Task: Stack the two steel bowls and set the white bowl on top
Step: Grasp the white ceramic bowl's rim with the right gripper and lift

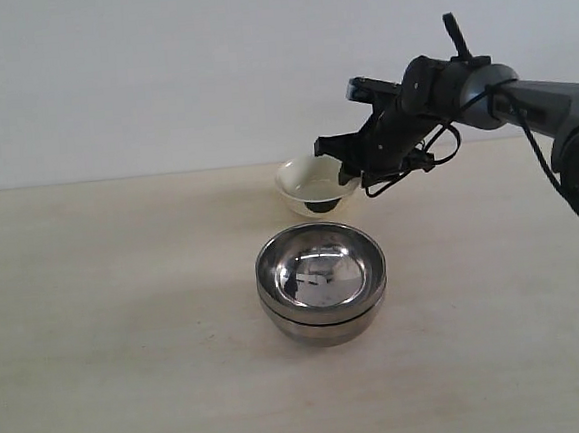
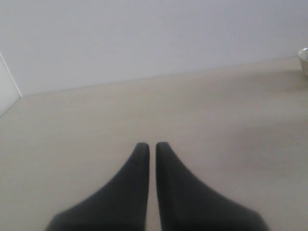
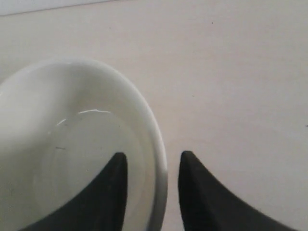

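The white bowl (image 3: 72, 144) sits with its rim between the slightly parted jaws of the right gripper (image 3: 153, 154), unclamped.

The two steel bowls (image 1: 321, 274) are formed of polished metal with a mirror-like, reflective finish. The white bowl (image 1: 305, 178) is glazed ceramic, glossy and smooth. The tabletop (image 1: 115, 290) is presented as a pale, matt, smooth surface. The left gripper (image 2: 150, 144) and right gripper (image 3: 151, 156) are finished in matt black.
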Available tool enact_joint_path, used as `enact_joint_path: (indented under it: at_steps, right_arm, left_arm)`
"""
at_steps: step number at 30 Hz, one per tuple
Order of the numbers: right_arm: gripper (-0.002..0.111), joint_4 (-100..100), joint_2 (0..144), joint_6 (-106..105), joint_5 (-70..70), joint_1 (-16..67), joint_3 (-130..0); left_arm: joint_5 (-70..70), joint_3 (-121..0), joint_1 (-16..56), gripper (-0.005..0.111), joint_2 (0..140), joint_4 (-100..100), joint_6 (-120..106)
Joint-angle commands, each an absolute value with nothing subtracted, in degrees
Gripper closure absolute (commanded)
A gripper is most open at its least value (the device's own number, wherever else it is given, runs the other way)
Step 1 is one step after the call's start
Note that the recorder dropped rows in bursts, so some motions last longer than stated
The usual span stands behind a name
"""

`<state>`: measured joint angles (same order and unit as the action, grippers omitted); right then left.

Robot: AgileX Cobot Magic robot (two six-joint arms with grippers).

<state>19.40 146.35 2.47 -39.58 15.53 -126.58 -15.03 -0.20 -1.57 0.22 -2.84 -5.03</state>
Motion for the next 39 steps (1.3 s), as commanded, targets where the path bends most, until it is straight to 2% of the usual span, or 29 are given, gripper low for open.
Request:
enact_joint_path:
  at_steps: [1, 6, 9, 21, 39]
  right_arm:
    - [0.090, 20.1, 146.6, 2.6, -38.3, 15.3, -127.0]
    - [0.092, 21.1, 146.6, 2.5, -38.1, 15.3, -127.0]
    - [0.108, 21.2, 146.6, 2.5, -38.6, 15.3, -127.0]
    - [0.108, 21.9, 142.6, 4.2, -41.2, 14.8, -127.0]
    - [0.108, 23.9, 132.2, 2.6, -55.5, 11.2, -126.9]
  left_arm:
    - [-14.6, 0.0, -1.7, 0.103, 0.0, -2.4, -4.5]
    - [-14.6, 0.0, -1.7, 0.103, 0.0, -2.4, -4.5]
    - [-14.6, 0.0, -1.7, 0.103, 0.0, -2.4, -4.5]
    - [-14.6, 0.0, -1.7, 0.103, 0.0, -2.4, -4.5]
    - [-14.6, 0.0, -1.7, 0.103, 0.0, -2.4, -4.5]
